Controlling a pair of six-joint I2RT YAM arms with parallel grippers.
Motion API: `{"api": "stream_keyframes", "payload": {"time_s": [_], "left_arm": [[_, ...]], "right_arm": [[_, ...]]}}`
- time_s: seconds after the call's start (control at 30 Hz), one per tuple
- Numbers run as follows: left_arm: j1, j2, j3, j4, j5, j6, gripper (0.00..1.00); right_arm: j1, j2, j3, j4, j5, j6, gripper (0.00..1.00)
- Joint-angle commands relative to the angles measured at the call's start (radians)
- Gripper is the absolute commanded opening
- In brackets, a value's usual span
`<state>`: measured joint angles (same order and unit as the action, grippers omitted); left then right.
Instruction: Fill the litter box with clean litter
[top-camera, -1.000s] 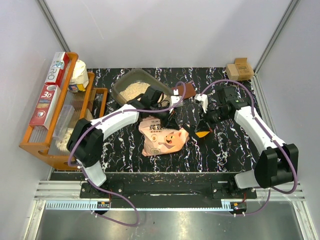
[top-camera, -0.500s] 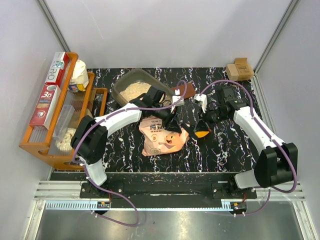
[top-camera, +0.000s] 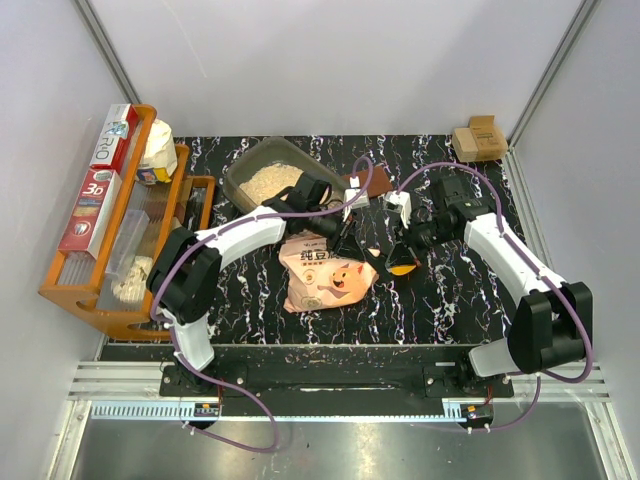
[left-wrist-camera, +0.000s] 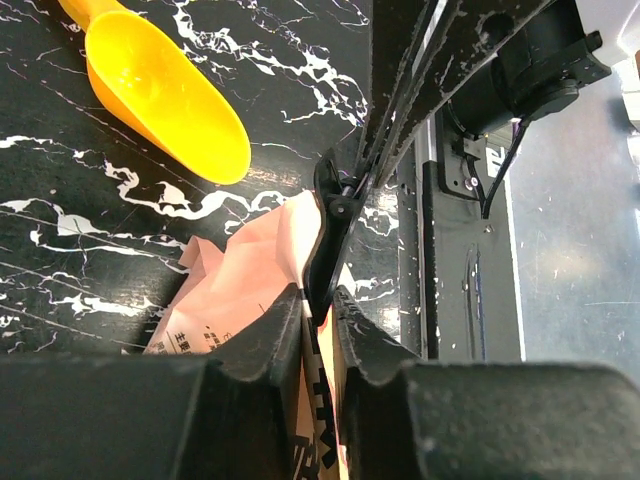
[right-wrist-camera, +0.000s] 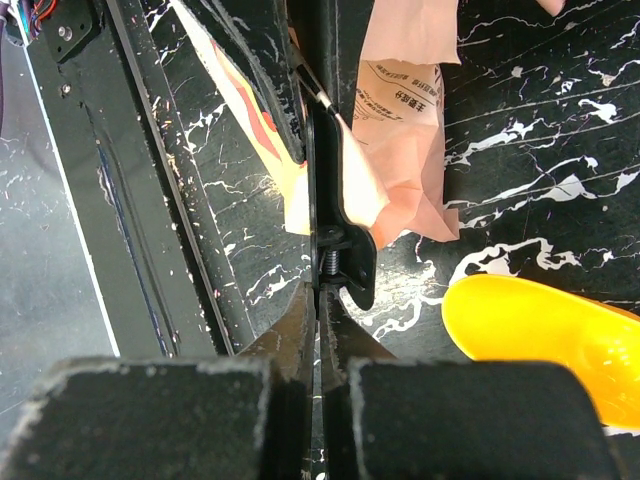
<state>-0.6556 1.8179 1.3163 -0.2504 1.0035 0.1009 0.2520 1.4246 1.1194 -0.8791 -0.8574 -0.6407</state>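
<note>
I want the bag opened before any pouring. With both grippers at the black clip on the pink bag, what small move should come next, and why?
Probably pull the black clip off sideways. It pinches the mouth of the pink bag shut, the right gripper is shut on its end, and the left gripper flanks it, so nothing can pour into the litter box yet.

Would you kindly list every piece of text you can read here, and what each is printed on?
"3D": on the red and white carton in the orange rack.
"RIO": on another carton behind it, an uncertain reading.
"纯豆": on the pink cartoon-printed bag; the rest is hidden.
The bag's small print in both wrist views is too blurred to read.
</note>
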Motion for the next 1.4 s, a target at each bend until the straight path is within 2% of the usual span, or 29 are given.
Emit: {"api": "stream_keyframes", "payload": {"time_s": [0.0,0.03,0.07,0.13,0.17,0.2,0.23,0.33,0.47,0.67,0.97,1.07,1.13,1.2,1.23,1.3,1.37], "left_arm": [[-0.009,0.007,0.04,0.065,0.084,-0.018,0.12],[-0.009,0.008,0.04,0.065,0.084,-0.015,0.05],[-0.009,0.008,0.041,0.063,0.086,-0.01,0.02],[-0.009,0.006,0.044,0.051,0.083,0.0,0.0],[-0.009,0.004,0.047,0.042,0.075,0.017,0.0],[-0.007,0.003,0.049,0.028,0.073,0.028,0.0],[-0.009,0.001,0.049,0.022,0.069,0.037,0.0],[-0.009,-0.005,0.052,0.007,0.06,0.063,0.0],[-0.009,-0.003,0.055,0.008,0.063,0.065,0.0],[-0.009,-0.009,0.05,0.003,0.063,0.066,0.0],[-0.01,-0.005,0.054,0.003,0.058,0.063,0.0],[-0.01,-0.005,0.054,0.003,0.057,0.063,0.0],[-0.01,-0.005,0.054,0.007,0.055,0.063,0.0],[-0.01,-0.003,0.055,0.008,0.049,0.056,0.03],[-0.01,-0.003,0.052,0.01,0.047,0.054,0.04],[-0.009,-0.003,0.054,0.01,0.04,0.049,0.07],[-0.01,-0.005,0.054,0.01,0.018,0.04,0.19]], "right_arm": [[0.009,0.004,-0.004,0.045,0.004,0.009,0.0],[0.009,0.004,-0.004,0.046,0.004,0.01,0.0],[0.01,0.004,-0.004,0.051,0.008,0.019,0.0],[0.007,-0.001,0.003,0.052,0.023,0.027,0.08],[0.007,-0.003,0.006,0.052,0.03,0.036,0.16],[0.004,-0.01,0.013,0.048,0.055,0.038,0.33],[-0.002,-0.013,0.022,0.043,0.06,0.039,0.41],[-0.025,-0.015,0.036,0.013,0.044,0.006,0.55],[-0.026,0.013,0.037,0.003,0.0,-0.007,0.6],[-0.025,0.095,0.045,0.015,-0.055,-0.001,0.61],[-0.025,0.137,0.083,0.015,-0.143,-0.002,0.56],[-0.025,0.138,0.088,0.005,-0.163,-0.011,0.43],[-0.025,0.142,0.089,-0.012,-0.163,-0.031,0.26],[-0.025,0.148,0.091,-0.038,-0.163,-0.048,0.16],[-0.026,0.151,0.092,-0.044,-0.163,-0.059,0.07],[-0.025,0.151,0.092,-0.057,-0.161,-0.065,0.0],[-0.025,0.137,0.094,-0.066,-0.154,-0.068,0.0]]}}
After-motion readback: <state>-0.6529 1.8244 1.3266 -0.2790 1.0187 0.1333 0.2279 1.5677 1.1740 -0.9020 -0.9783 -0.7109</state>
